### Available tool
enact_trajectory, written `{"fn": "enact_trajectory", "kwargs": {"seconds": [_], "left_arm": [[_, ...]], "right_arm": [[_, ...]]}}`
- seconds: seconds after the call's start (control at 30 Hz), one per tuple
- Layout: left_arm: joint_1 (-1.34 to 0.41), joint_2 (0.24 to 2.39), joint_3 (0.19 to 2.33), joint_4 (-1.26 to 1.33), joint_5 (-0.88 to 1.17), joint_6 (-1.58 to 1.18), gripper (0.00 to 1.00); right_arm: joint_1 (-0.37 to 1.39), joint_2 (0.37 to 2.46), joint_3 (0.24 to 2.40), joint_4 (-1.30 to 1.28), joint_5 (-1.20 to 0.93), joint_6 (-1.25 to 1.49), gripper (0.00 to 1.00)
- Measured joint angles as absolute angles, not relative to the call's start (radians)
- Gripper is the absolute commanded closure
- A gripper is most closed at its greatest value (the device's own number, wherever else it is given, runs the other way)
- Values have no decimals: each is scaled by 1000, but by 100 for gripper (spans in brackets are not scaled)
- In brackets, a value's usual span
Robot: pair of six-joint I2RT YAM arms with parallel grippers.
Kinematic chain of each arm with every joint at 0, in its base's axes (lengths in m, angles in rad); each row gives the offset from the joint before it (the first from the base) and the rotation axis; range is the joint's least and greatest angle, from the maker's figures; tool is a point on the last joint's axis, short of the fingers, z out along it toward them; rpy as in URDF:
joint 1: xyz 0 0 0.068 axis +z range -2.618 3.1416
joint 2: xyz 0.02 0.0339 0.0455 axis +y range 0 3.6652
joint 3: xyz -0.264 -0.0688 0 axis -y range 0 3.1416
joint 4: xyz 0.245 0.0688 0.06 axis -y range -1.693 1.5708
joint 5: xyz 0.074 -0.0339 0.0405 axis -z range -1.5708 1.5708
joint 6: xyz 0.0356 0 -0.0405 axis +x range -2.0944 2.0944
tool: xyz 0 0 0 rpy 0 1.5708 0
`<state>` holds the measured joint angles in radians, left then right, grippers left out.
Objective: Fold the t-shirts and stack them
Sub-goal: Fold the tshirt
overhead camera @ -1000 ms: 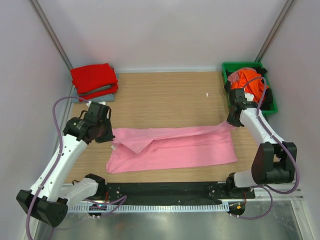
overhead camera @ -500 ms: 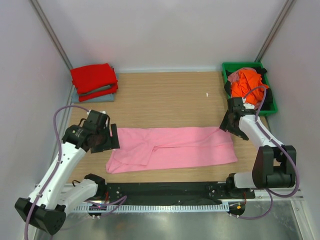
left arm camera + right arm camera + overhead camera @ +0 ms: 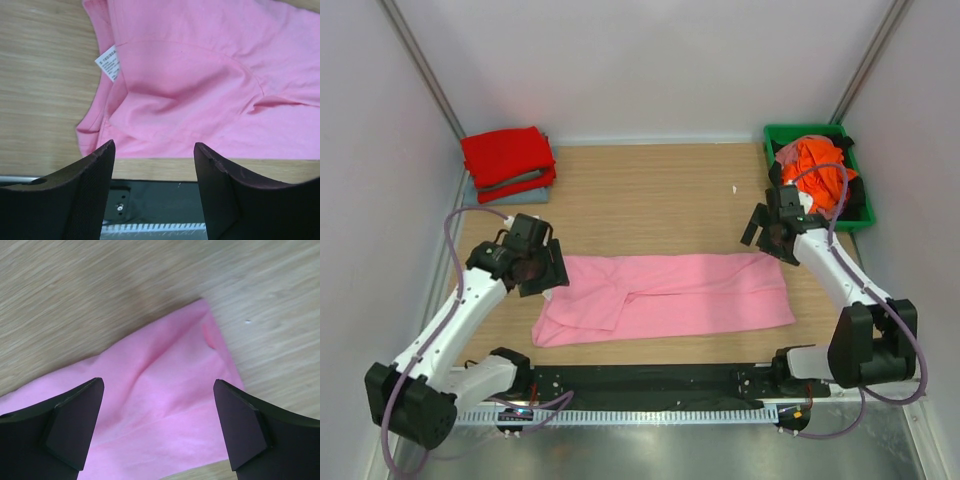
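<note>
The light pink t-shirt (image 3: 660, 296) lies flat across the middle of the table, folded into a long band. Its neck label (image 3: 110, 62) shows in the left wrist view. My left gripper (image 3: 546, 268) hovers open over the shirt's left end (image 3: 200, 90), holding nothing. My right gripper (image 3: 761, 230) hangs open above the right end (image 3: 165, 405), also holding nothing. A folded red t-shirt (image 3: 507, 155) rests on a grey-blue one (image 3: 522, 190) at the far left corner. An orange t-shirt (image 3: 815, 160) is bunched in the green bin (image 3: 800, 130).
The green bin stands at the far right corner, close behind my right arm. A black rail (image 3: 650, 380) runs along the near table edge. A small white speck (image 3: 734, 188) lies on the wood. Walls close in on both sides.
Both grippers were shut on the pink shirt's far edge and have opened. The edge has dropped flat, and both grippers now hang clear of the cloth.
</note>
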<state>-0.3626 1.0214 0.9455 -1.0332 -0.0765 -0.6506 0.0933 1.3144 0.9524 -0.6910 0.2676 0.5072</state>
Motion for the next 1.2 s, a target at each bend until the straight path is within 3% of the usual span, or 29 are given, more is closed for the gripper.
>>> {"fn": "enact_trajectory", "kwargs": {"seconds": [0.4, 0.7, 0.97, 1.13, 1.2], "left_arm": [[-363, 1343, 833, -685, -74, -732, 47], [-361, 1600, 905, -569, -88, -747, 52], [-358, 1900, 1269, -577, -99, -730, 53], [-358, 2227, 1778, -675, -106, -704, 53], [-358, 2396, 2065, -717, -85, -688, 53]], "right_arm": [[133, 1559, 896, -535, 90, 506, 4], [150, 1511, 799, -407, 64, 540, 0], [175, 1422, 675, -226, -1, 638, 0], [375, 1314, 537, -59, -45, 838, 0], [548, 1291, 514, -46, -46, 936, 0]]}}
